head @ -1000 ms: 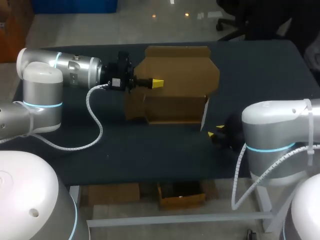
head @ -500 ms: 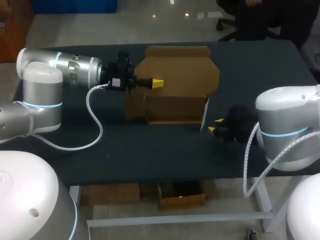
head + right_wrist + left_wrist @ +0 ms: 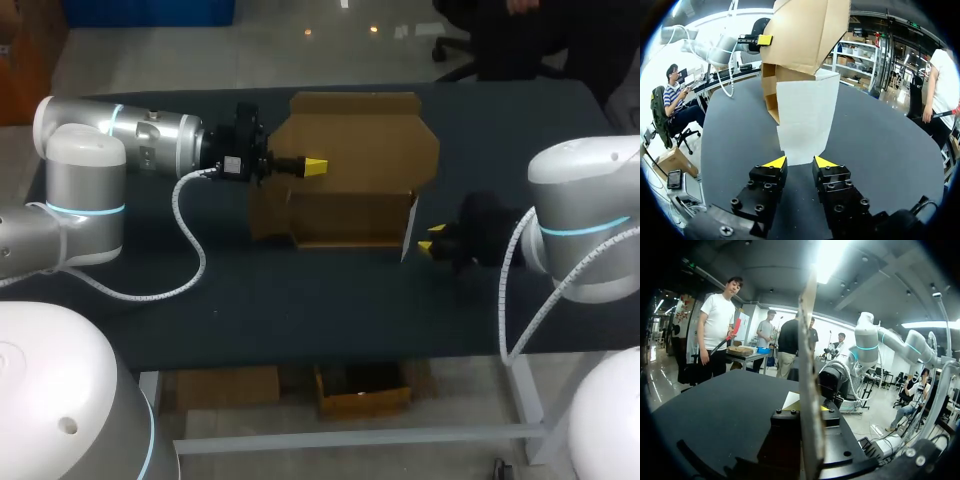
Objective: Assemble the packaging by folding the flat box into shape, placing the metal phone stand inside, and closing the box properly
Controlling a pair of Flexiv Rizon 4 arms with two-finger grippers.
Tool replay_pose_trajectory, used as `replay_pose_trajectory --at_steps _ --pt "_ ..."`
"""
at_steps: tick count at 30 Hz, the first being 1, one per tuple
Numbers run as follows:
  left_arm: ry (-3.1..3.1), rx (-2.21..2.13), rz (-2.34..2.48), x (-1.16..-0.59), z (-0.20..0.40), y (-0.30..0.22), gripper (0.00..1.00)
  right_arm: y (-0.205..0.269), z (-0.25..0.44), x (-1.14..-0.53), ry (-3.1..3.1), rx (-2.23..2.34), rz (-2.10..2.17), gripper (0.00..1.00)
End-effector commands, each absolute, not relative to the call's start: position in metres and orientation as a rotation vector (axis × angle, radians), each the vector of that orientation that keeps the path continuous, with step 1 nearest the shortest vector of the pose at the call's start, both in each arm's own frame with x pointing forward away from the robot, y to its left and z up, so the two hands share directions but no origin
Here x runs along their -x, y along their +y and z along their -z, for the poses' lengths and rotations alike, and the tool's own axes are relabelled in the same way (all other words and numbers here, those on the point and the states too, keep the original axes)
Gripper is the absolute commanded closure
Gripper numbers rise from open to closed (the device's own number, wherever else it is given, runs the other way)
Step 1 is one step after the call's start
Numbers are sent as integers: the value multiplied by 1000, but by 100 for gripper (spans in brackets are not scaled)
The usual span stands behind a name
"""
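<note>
left gripper (image 3: pixel 314 166) clamped on box (image 3: pixel 350 140) wall, right gripper (image 3: pixel 800 162) apart just before box flap (image 3: pixel 802 120); off-centre push could buckle flap

Plain brown box (image 3: pixel 355 165), one white flap (image 3: pixel 805 122). Plain black worktop (image 3: pixel 300 300). Left arm (image 3: pixel 150 130) and right arm (image 3: pixel 580 200) silver-grey, each with cyan rings.

One tabletop (image 3: pixel 300 300) carries one cardboard box (image 3: pixel 350 170), partly folded, with one white panel (image 3: pixel 409 228) at its side. Two robot arms come in, one left arm (image 3: pixel 130 135) and one right arm (image 3: pixel 585 210). That makes two claws, the left claw (image 3: pixel 315 166) and the right claw (image 3: pixel 432 238). From above, one yellow tip shows on the left claw and two on the right.
</note>
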State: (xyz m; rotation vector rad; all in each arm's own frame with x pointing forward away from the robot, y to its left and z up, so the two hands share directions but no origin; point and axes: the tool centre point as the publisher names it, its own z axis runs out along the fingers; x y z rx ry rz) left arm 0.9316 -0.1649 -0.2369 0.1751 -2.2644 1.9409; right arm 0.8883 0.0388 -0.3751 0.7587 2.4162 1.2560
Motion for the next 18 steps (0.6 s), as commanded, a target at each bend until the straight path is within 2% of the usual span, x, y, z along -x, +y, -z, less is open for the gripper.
replay_pose_trajectory --at_steps 1,18 --pt "-2265 -175 -1940 -931 241 -164 100 39 370 -895 2468 -732 -1272 69" --pt "-2265 -175 -1940 -931 241 -164 100 47 371 -911 2511 -679 -1285 72"
